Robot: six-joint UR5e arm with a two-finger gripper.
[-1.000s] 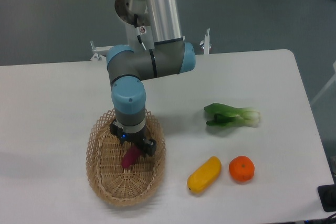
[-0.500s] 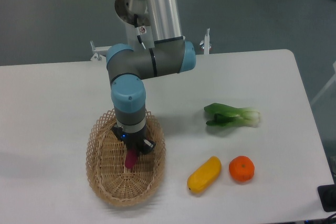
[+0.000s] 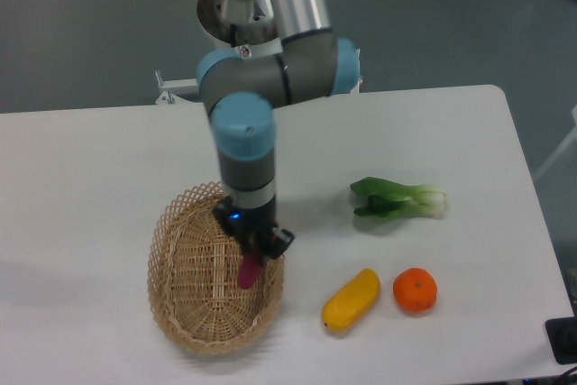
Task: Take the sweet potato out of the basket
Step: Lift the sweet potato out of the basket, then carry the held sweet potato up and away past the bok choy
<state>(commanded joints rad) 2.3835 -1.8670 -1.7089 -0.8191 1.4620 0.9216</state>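
Observation:
The oval tan wicker basket (image 3: 194, 290) sits at the front left of the white table. My gripper (image 3: 255, 250) hangs over the basket's right rim and is shut on the small purple sweet potato (image 3: 247, 270). The sweet potato hangs end-down from the fingers, lifted off the basket floor. Its upper end is hidden between the fingers.
A yellow oblong vegetable (image 3: 351, 299) and an orange (image 3: 415, 290) lie right of the basket near the front edge. A green bok choy (image 3: 399, 197) lies further back right. The arm's upper links rise over the table's back edge.
The gripper has closed on the sweet potato, lifted it from lying on the basket floor, and moved right toward the basket's right rim. The potato now hangs upright.

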